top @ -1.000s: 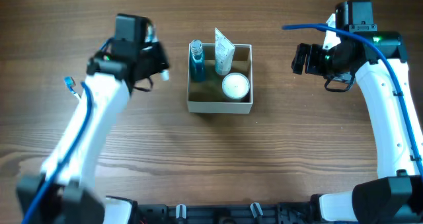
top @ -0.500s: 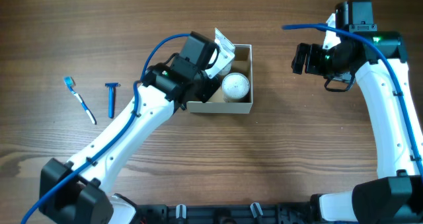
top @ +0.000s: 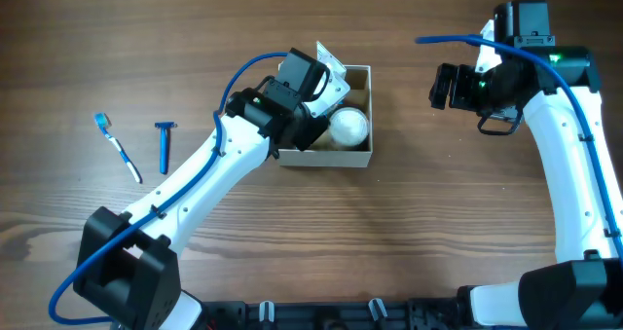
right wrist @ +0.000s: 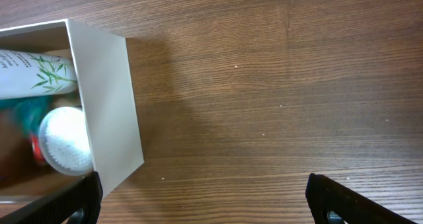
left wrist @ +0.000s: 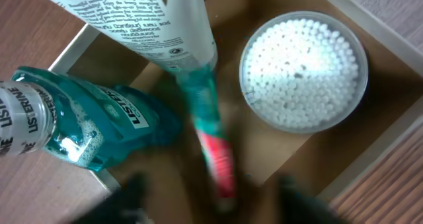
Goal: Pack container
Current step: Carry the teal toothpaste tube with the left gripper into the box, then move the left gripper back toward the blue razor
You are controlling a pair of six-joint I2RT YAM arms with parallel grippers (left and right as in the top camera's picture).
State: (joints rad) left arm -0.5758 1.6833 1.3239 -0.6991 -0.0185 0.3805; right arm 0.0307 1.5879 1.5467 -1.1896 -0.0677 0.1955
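One container [top: 336, 159] is holding one mouthwash bottle [left wrist: 99, 128], one conditioner tube [left wrist: 152, 12], one swab jar [left wrist: 303, 72]. Left gripper [left wrist: 213, 204] is hovering above it, released; right gripper [right wrist: 201, 201] is hanging released, empty.

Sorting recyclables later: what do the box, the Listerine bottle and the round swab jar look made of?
The container: cardboard, matte white outside, tan inside. The mouthwash bottle: clear glossy plastic, teal liquid and bubbles showing through. The jar: probably clear plastic, swab tips visible through its top.
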